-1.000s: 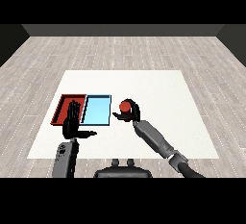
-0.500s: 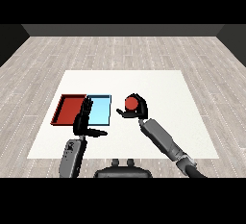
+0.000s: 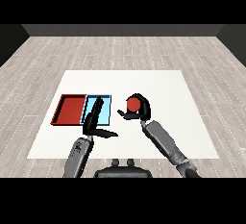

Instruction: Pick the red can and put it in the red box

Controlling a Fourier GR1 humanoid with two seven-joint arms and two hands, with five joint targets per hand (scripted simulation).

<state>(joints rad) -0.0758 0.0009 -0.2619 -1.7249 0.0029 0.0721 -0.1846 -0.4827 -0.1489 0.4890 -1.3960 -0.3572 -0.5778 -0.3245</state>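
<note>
Right hand (image 3: 139, 108) lifted one red can (image 3: 132, 104).

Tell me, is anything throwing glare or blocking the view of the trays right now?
Head view: even lighting, no glare on the white table. The left hand overlaps the light blue tray; the red tray shows unblocked. The right hand partly hides the red can.

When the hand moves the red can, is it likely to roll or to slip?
The round red can would probably roll if it were laid on its side on the flat white table. It looks stiff, so it should keep its shape where the right hand curls round it. Its smooth surface may slip; weight cannot be judged.
</note>
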